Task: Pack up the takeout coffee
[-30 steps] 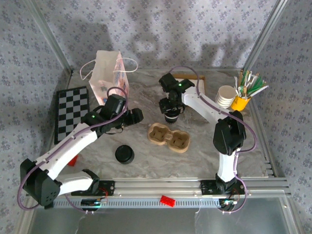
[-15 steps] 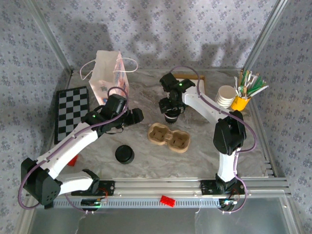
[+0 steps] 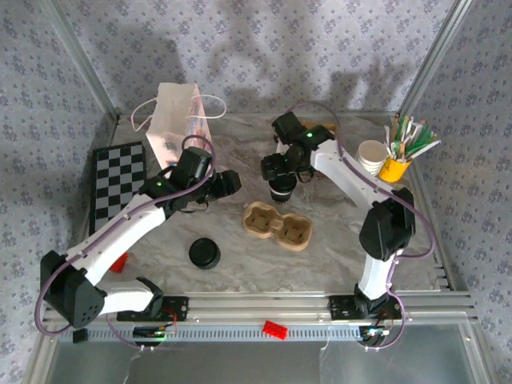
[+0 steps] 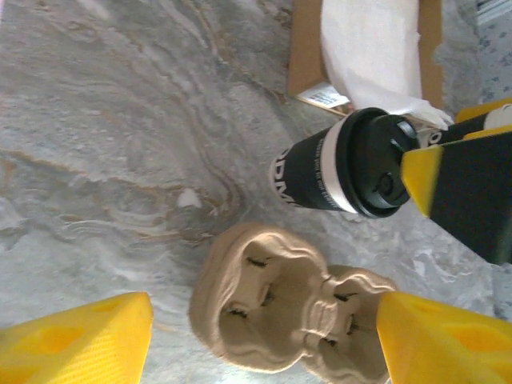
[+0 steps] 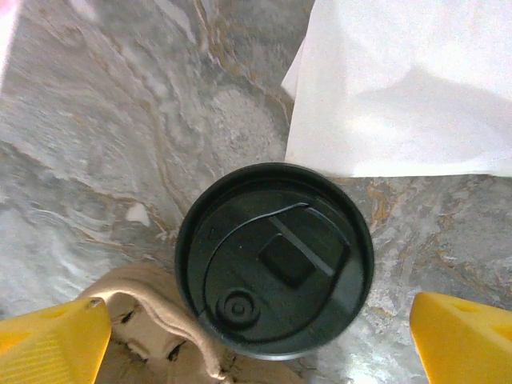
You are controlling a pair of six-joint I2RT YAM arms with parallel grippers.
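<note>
**Right jaws open wider, both arms shift**

We see the right gripper (image 3: pixel 280 170) spread its jaws wider than before. They now stand clear on both sides of the takeout coffee (image 5: pixel 274 260). The right arm (image 3: pixel 352 180) swings to the right, and its wrist goes farther back. The left gripper (image 3: pixel 227 184) moves a little to the right and back, and its jaws narrow slightly.

Overhead view faces down from behind; both wrist views (close, downward) share the takeout coffee (image 4: pixel 320 172).
</note>
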